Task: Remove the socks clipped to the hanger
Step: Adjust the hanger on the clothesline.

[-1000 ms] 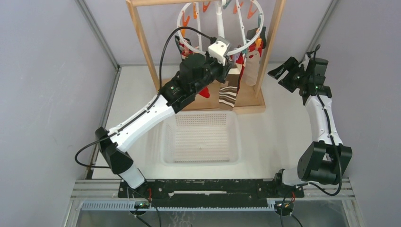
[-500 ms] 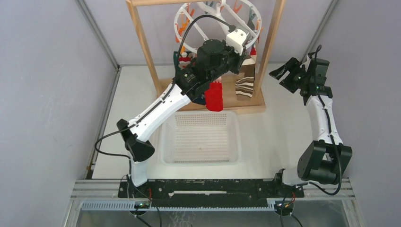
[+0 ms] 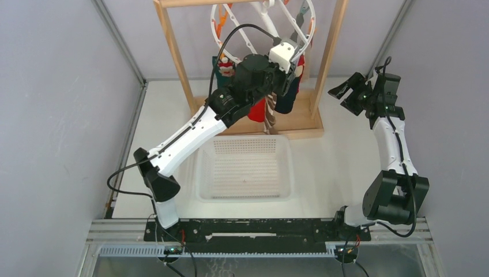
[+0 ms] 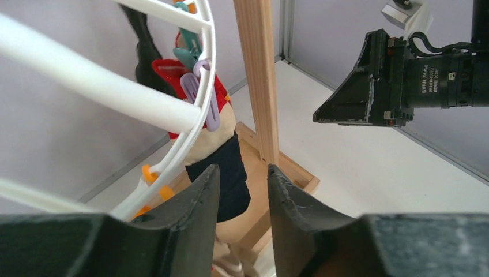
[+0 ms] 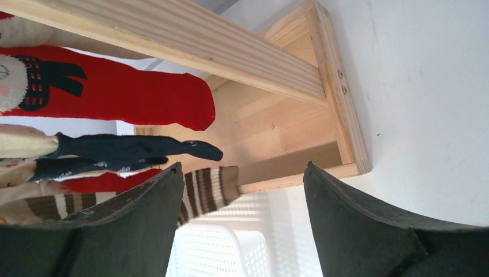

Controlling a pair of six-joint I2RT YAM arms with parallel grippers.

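My left gripper (image 4: 242, 171) has eased back left after that swing out to the right. The hanger (image 4: 115, 95) has turned with it and shows about as wide as a second ago. The striped sock (image 3: 269, 119) has swung back left, tucked by the red sock (image 3: 256, 109). The navy sock (image 3: 286, 95) now hangs to their right.

The white-and-black left arm (image 3: 190, 130) is extended far forward and raised. Its dark two-finger left hand (image 4: 242, 172) has the fingers parted by a narrow gap. The white-and-black right arm (image 3: 392, 141) stands folded upright. Its dark right hand (image 5: 242, 173) has the fingers spread wide.
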